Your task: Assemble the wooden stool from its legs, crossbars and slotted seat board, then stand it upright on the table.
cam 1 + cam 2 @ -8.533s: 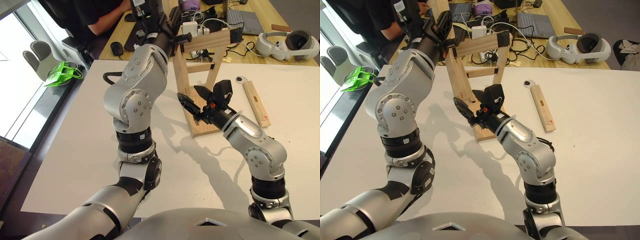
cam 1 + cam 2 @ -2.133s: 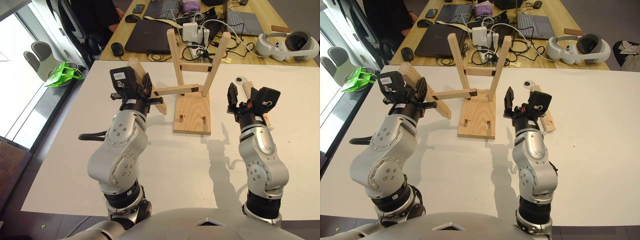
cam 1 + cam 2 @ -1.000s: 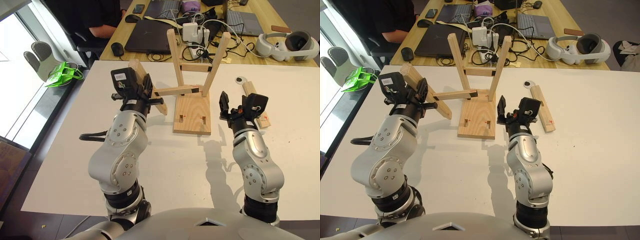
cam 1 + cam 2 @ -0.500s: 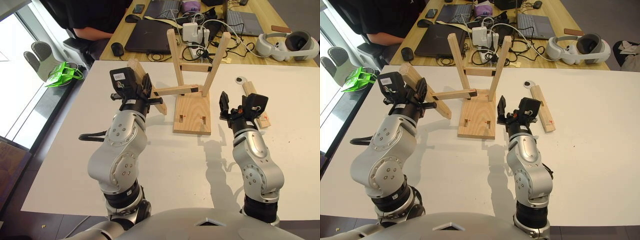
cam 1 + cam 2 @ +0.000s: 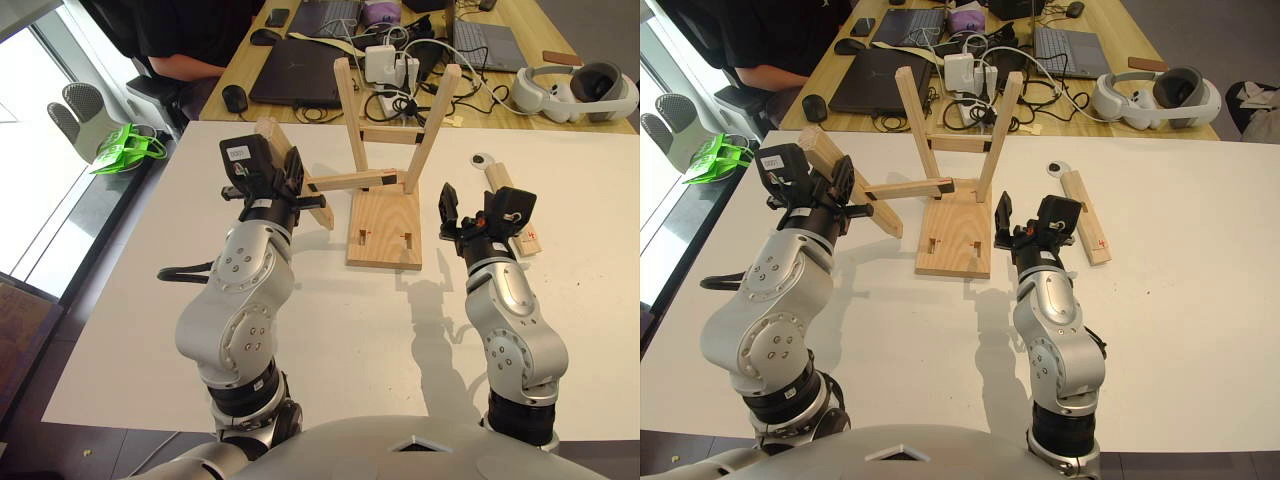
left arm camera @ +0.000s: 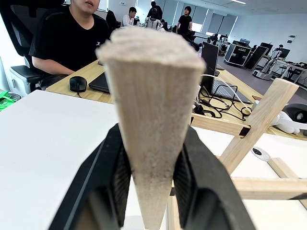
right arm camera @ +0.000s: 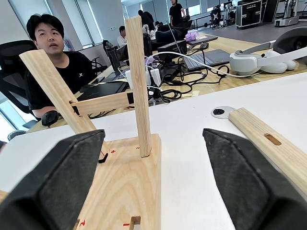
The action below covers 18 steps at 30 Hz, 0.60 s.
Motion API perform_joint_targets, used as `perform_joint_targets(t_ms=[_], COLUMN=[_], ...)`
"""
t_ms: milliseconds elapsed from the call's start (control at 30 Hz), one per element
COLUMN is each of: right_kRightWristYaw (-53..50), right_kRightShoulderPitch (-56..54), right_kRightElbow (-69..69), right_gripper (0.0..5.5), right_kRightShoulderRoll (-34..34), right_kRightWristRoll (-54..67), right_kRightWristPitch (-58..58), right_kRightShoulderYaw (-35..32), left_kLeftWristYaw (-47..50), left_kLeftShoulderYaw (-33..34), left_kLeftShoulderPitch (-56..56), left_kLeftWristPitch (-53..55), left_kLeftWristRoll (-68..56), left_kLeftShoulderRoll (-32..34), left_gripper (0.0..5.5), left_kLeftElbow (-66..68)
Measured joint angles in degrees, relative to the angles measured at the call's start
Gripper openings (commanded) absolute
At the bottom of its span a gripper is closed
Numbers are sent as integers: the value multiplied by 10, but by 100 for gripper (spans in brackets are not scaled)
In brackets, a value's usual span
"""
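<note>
Wooden stool (image 5: 390,135), half built: its pale slotted seat board (image 5: 383,228) lies flat on the white bench (image 5: 150,330), with two square legs (image 5: 348,100) rising from its far end. Left wrist view: the left pincer (image 6: 151,182) pinches a rough-ended square leg (image 6: 151,96). Right wrist view: the right pincer (image 7: 163,187) is spread wide, its black wedge-shaped fingers (image 7: 67,182) just beside the board.

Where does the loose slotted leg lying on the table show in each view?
Left eye view: loose leg on the table's right half, partly behind the right gripper.
Right eye view: same spot.
Left wrist view: far off, past the held leg.
Right wrist view: close, beside the open fingers.
Shared landmark: white disc at its far end.
</note>
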Motion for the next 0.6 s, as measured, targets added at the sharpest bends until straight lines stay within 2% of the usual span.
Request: perform_joint_targets(t_ms=[600], right_kRightWristYaw=[-1], right_kRightShoulderPitch=[0], right_kRightElbow=[0], right_gripper=[379], right_kRightShoulderRoll=[0], right_kRightWristRoll=[0], right_kRightWristPitch=[4], right_kRightShoulderYaw=[0], left_kLeftWristYaw=[2], left_kLeftShoulderYaw=[-5], left_kLeftShoulderPitch=[0], left_kLeftWristPitch=[0], left_kLeftWristRoll=[0], left_kLeftShoulderRoll=[0], left_gripper=[104], left_kLeftElbow=[0])
